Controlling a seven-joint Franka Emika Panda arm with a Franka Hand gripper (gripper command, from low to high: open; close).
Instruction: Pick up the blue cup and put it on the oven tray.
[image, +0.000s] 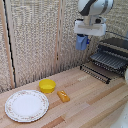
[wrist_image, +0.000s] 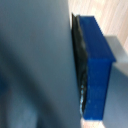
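The gripper (image: 82, 42) hangs high above the wooden table (image: 95, 97), clamped on the blue cup (image: 81, 42), which is lifted clear of the surface and sits in the air just to the exterior view's left of the oven tray (image: 107, 60); the tray — a dark rack of parallel bars — juts from the oven (image: 118, 46) at the exterior view's right edge. On the table, well apart from the cup, a yellow bowl (image: 48, 86) stands beside a small orange item (image: 63, 96); a floral-rimmed plate (image: 26, 105) lies nearer the exterior view's left. From the wrist, the cup (wrist_image: 97, 70) fills the left of the frame as a grey-blue mass pressed against a finger's dark pad (wrist_image: 80, 60) — too blurred for more.
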